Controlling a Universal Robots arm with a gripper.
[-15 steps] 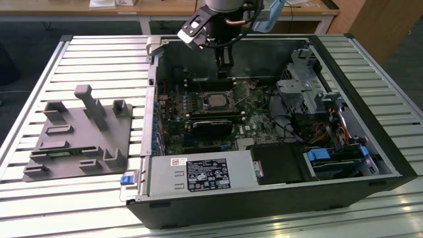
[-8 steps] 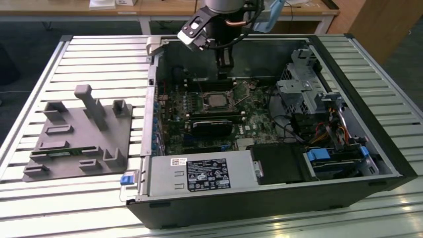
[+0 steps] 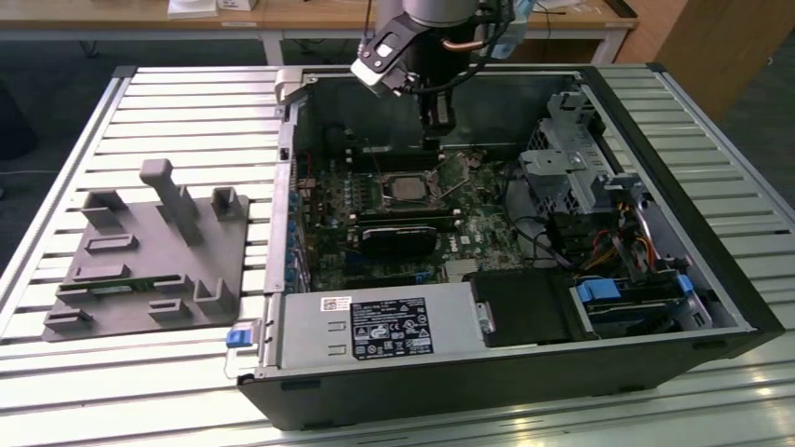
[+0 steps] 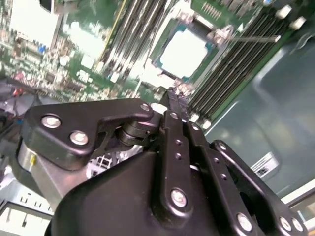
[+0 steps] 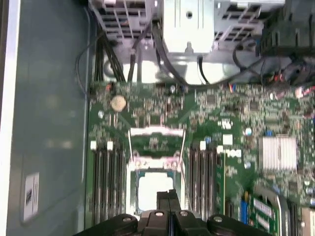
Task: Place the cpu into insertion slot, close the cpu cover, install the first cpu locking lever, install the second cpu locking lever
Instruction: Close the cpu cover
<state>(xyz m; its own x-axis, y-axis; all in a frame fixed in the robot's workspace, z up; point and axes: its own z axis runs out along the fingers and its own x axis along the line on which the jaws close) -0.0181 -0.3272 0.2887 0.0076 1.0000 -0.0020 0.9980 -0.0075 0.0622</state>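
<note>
Cpu [image 3: 404, 187] lies flat in the insertion slot [image 3: 380, 186] on the motherboard [image 3: 478, 244] of the open computer case [image 3: 497, 382], exterior view. Gripper [image 3: 437, 133] hangs over the board close to the slot. Second wrist view: fingers [image 4: 172, 105] pressed together, nothing between them, tips near the cpu [image 4: 184, 51]. First wrist view: cpu cover [image 5: 156, 132] raised off the slot, cpu [image 5: 150, 191] bare beside the closed fingertips [image 5: 162, 196]

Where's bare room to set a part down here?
Bare table slats beyond the grey fixture and on its near side. Inside the case it's crowded: hand at the insertion slot, cables and drive bays on the exterior view's right.
</note>
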